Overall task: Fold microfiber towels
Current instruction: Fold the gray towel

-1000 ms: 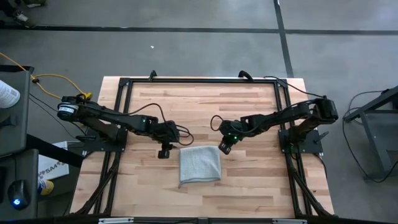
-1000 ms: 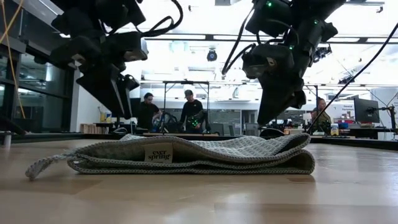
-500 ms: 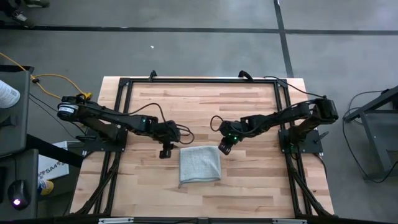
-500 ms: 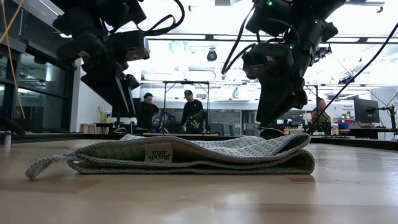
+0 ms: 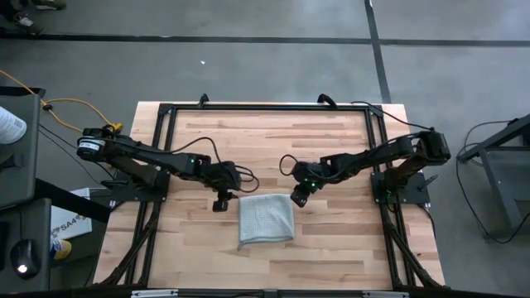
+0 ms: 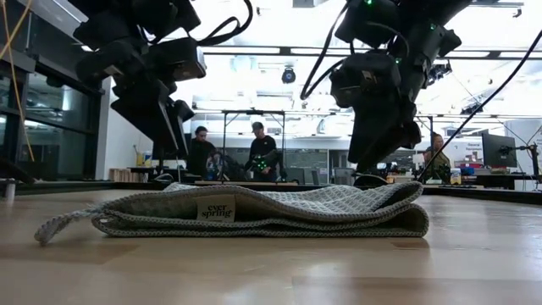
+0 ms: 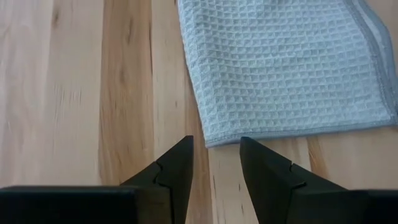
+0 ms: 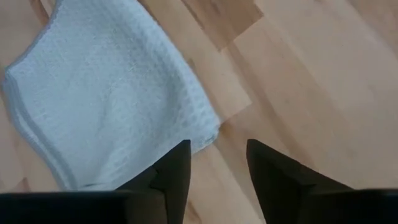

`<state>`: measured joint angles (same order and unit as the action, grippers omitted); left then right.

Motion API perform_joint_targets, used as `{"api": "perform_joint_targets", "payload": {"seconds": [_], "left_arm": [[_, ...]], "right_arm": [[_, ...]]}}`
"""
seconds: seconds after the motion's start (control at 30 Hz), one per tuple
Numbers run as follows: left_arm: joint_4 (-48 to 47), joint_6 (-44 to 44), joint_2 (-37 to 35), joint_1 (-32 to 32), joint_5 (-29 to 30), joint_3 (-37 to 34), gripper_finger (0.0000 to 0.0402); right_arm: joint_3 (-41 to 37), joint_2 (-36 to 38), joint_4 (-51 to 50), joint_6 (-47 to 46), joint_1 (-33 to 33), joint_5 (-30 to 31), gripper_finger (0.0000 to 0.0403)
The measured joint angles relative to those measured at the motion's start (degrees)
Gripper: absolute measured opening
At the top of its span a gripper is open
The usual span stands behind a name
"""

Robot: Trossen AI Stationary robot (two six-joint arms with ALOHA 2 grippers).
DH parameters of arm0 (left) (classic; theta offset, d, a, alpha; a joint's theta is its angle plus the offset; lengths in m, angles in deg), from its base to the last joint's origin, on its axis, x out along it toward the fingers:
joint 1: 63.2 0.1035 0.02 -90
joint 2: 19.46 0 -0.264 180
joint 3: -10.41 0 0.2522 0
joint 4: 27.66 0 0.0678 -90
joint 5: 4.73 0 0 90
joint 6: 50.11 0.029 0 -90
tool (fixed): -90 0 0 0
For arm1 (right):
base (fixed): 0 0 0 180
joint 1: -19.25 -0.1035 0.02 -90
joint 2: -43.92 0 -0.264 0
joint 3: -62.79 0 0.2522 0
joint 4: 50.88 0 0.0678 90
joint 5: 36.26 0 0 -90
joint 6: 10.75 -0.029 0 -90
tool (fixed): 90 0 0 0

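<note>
one towel (image 5: 266, 218) lies folded in layers | left gripper (image 5: 219, 204) at 9 o'clock, released, empty | right gripper (image 5: 298, 199) at 1 o'clock, released, empty | folding looks almost finished

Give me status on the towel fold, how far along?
Done: the towel lies folded in stacked layers on the table, its tag facing the low camera. In hand: nothing. The left gripper and right gripper are both open and empty, raised off the cloth at its far corners. Left: at most another fold or tidying the loose corner sticking out; no other towel is visible.
</note>
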<state>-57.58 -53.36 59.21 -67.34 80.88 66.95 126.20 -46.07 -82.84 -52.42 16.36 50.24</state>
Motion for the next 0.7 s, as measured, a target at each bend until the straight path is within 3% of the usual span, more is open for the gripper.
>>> {"api": "perform_joint_targets", "payload": {"seconds": [0.2,0.47,0.57,0.7], "left_arm": [[0.8,5.7,0.0,0.0,-0.2,0.0,0.0132],[6.1,9.1,0.0,0.0,-12.0,0.0,0.0127],[5.7,9.1,0.0,0.0,-12.0,0.0,0.0102],[5.8,10.5,0.0,0.0,-12.1,0.0,0.0034]], "right_arm": [[0.0,0.0,2.5,-4.3,-3.3,-1.5,0.0154],[0.0,0.0,12.9,-10.4,-10.6,-0.5,0.0089],[0.0,-0.3,14.8,-11.3,-13.0,0.8,0.0047],[0.0,-0.5,15.7,-12.3,-15.5,3.0,0.0009]]}}
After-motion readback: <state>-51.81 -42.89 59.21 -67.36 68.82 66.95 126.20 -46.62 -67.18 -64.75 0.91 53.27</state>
